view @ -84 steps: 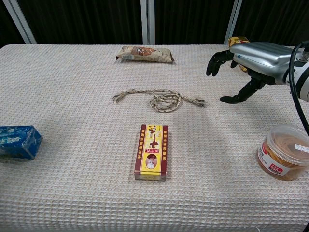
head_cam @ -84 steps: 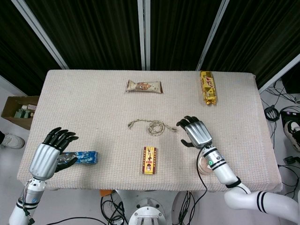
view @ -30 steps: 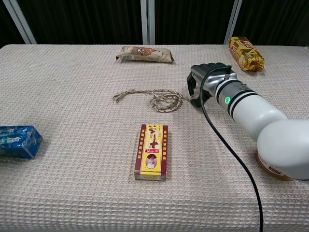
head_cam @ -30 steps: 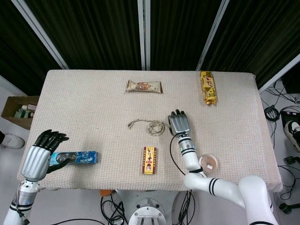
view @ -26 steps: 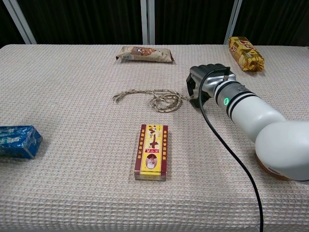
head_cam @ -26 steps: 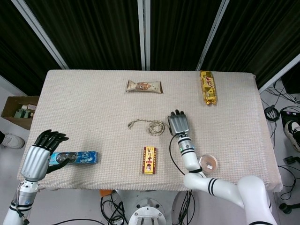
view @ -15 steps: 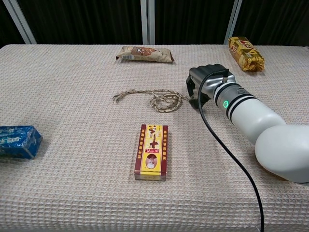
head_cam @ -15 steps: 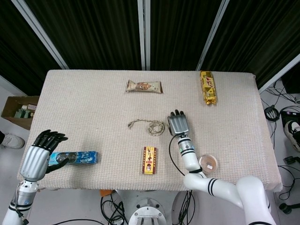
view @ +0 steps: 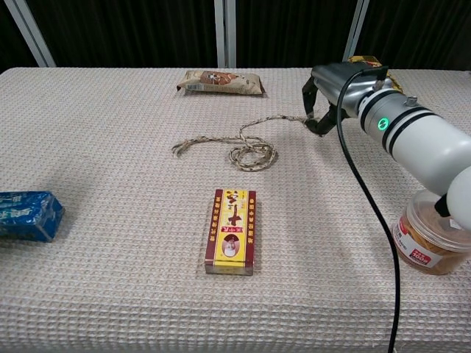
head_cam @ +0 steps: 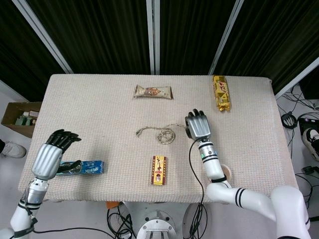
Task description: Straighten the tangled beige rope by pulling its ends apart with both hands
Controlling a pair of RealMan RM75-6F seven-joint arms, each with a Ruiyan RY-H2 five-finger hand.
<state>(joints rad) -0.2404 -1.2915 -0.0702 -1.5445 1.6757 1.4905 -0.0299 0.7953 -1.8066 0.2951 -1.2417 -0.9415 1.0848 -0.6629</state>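
Note:
The beige rope (head_cam: 158, 134) lies mid-table with a knotted loop (view: 252, 155) at its centre and a frayed left end (view: 181, 148) flat on the cloth. Its right strand (view: 276, 120) rises off the table to my right hand (view: 329, 94), which grips that end with the fingers curled around it. In the head view the right hand (head_cam: 198, 125) sits just right of the tangle. My left hand (head_cam: 49, 158) hovers at the table's front left corner with its fingers apart and nothing in it, far from the rope.
A blue packet (head_cam: 84, 167) lies beside the left hand. A red-and-yellow box (view: 232, 231) sits in front of the rope. A brown snack bar (view: 220, 81) and a yellow packet (head_cam: 221, 93) lie at the back. A round lidded tub (view: 433, 232) stands front right.
The right hand has moved back and to the right with the rope's right end, drawing a strand out of the tangle. The left hand has moved slightly.

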